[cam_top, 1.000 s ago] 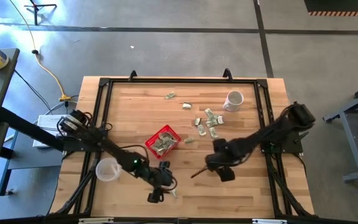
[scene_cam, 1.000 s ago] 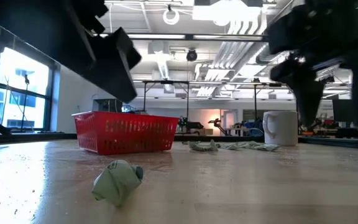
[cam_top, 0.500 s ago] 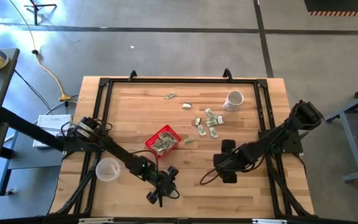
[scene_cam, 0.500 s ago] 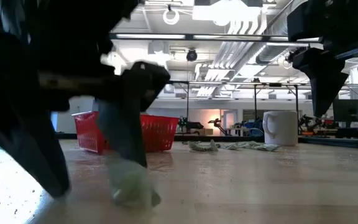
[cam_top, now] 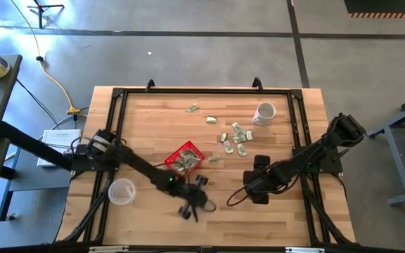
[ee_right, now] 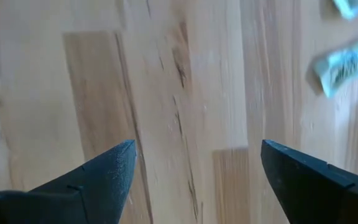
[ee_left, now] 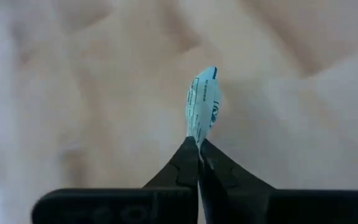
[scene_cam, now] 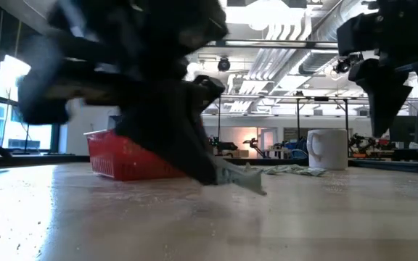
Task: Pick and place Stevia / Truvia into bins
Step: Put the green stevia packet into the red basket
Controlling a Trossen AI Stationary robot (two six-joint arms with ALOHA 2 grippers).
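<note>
Bare wood lies open between the two arms; the red basket [cam_top: 184, 159] and probably loose sachets [cam_top: 235, 139] crowd the table's [cam_top: 146, 116] middle.

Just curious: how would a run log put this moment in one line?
left gripper: shut on sachet | right gripper: open, empty | red basket: holds sachets

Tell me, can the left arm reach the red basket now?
Probably yes. The left gripper, shut on a sachet, hangs near the red basket, with only bare table between them.
</note>
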